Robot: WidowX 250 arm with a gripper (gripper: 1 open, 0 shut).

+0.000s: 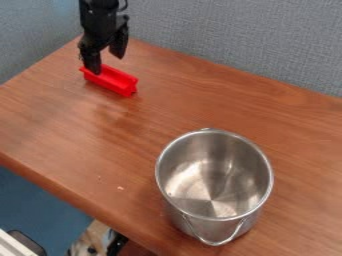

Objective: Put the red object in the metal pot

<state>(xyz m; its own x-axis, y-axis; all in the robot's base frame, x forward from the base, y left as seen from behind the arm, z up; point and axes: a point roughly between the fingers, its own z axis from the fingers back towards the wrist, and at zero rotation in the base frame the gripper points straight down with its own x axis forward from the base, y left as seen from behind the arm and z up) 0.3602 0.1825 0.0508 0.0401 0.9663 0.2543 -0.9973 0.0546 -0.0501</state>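
One red block lies lengthwise at a slant on the brown wooden table, near the table's far left corner. Over its far left end hangs the black gripper, pointing down, its two fingers spread apart and the jaws open, with nothing clamped between them. One finger comes down right by that end of the block; whether it touches cannot be told from this view. The other finger ends higher in the picture, over the brown table top. Well apart from both, toward the near edge, a shiny metal pot stands upright with its mouth up, its bare inside showing and a thin wire handle hanging down on the near side. The block is outside the pot. Below the table's left edge is a blue surface.
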